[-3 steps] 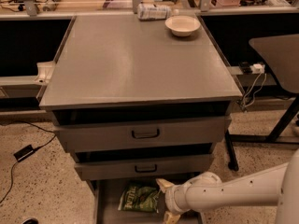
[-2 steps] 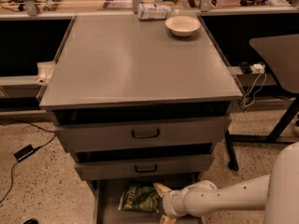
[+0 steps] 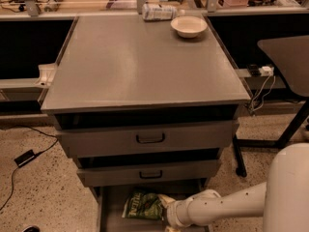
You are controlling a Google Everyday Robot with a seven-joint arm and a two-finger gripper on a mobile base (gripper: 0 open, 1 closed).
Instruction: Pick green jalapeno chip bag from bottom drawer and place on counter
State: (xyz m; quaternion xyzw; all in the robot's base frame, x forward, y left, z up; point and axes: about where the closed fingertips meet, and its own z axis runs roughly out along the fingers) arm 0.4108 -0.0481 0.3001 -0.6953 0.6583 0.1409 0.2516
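Note:
The green jalapeno chip bag (image 3: 141, 205) lies in the open bottom drawer (image 3: 110, 211), a plain grey tray under two drawers with black handles. My white arm reaches in from the lower right, and my gripper (image 3: 164, 203) is at the bag's right edge inside the drawer. The wrist hides most of the gripper. The counter (image 3: 140, 62) is the broad grey top of the cabinet above.
A white bowl (image 3: 189, 26) and a plastic bottle lying on its side sit at the counter's back edge. A dark desk with black legs (image 3: 285, 66) stands to the right. A black adapter and cable (image 3: 25, 157) lie on the speckled floor at left.
My arm has moved further down into the bottom drawer, keeping the gripper at the chip bag's right side. The bag has stayed in place.

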